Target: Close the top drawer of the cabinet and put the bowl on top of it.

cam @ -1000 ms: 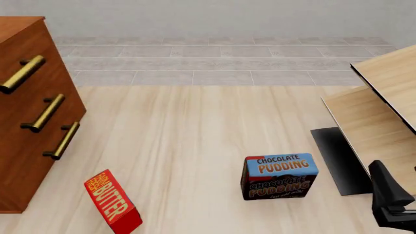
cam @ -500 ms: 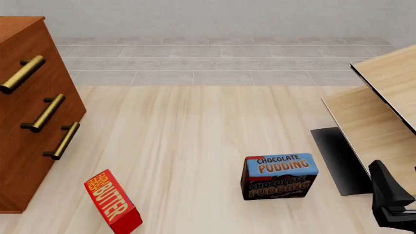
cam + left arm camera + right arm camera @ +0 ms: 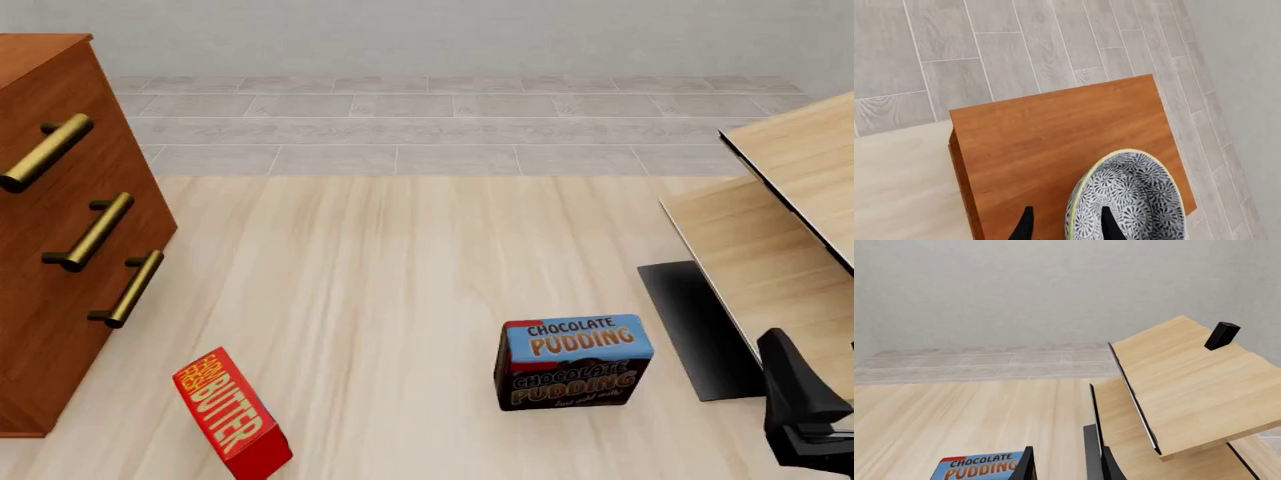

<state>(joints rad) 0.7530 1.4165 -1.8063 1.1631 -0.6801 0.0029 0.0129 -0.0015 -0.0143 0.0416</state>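
Since a second ago the cabinet [image 3: 60, 230] base has not shifted in the front view; the boxes and the right arm hold their places.

Left gripper [image 3: 1066, 227] — fingers [image 3: 1111, 226] straddle the bowl's [image 3: 1134, 195] yellow rim, one tip inside, one outside; contact is cut off at the frame edge, so a clamp cannot be confirmed. The bowl is over the cabinet top, mouth tilted toward the camera. Only the left wrist view shows this; the front view lacks both bowl and left arm.

Right gripper [image 3: 1066, 465] — fingers slightly apart, nothing between them, near the pudding box [image 3: 574, 362].

Front view: top drawer [image 3: 54, 130] sits flush with the lower fronts, its brass handle running diagonally. Butter box [image 3: 232, 414] stands tilted near the cabinet.
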